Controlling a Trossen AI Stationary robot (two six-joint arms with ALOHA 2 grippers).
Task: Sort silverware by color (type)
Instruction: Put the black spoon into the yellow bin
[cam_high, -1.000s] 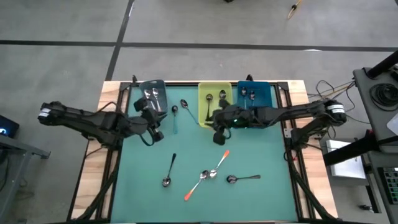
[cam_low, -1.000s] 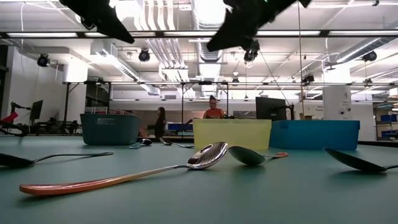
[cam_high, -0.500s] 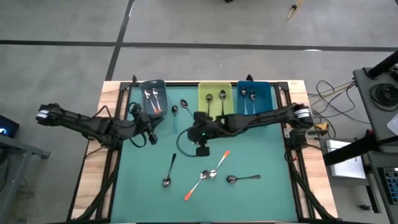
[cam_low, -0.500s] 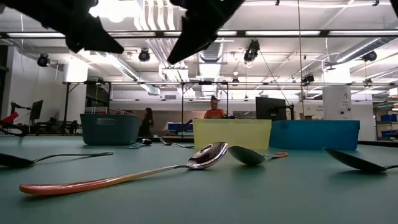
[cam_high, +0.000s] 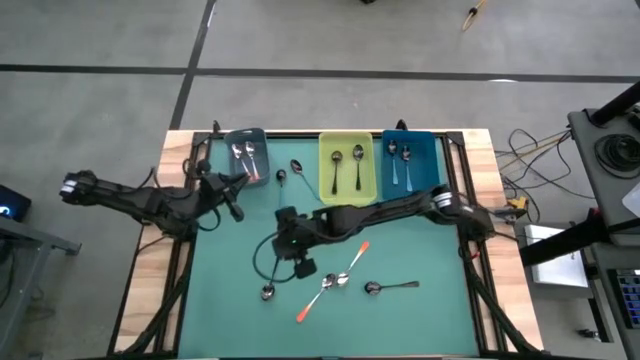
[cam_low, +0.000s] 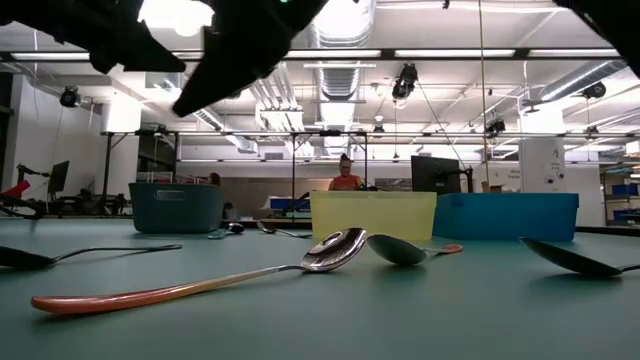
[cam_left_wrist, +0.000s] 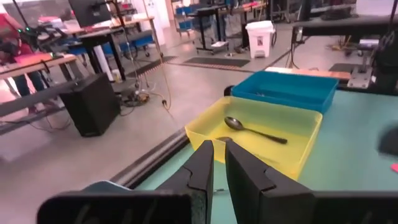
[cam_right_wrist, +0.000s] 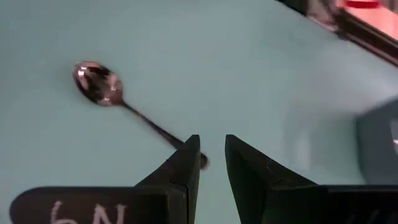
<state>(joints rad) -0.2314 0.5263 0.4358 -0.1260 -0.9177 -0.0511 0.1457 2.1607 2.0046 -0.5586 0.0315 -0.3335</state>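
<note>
Spoons are lying scattered over the green mat (cam_high: 420, 320), and the one nearest the action is a dark-handled spoon (cam_right_wrist: 118, 102): its handle is running right up to the tips of the right gripper (cam_right_wrist: 211, 158), with the bowl lying out beyond the fingers. Those right fingers (cam_right_wrist: 186, 165) are standing slightly apart with nothing between them. From above, that gripper (cam_high: 300, 262) is reaching far across the middle of the mat. Just past it, two orange-handled spoons (cam_high: 345, 270) are lying bowl to bowl, and another dark spoon (cam_high: 390, 287) is resting a little farther off.

Beyond the right arm, three bins are sitting in a row along the far edge: a grey bin (cam_high: 246, 155), a yellow bin (cam_high: 348, 165) and a blue bin (cam_high: 408, 160), each holding spoons.

Off to the side, the left gripper (cam_left_wrist: 217, 158) is hovering near the grey bin, its fingers (cam_left_wrist: 202, 171) nearly together and gripping nothing, pointing toward the yellow bin.
</note>
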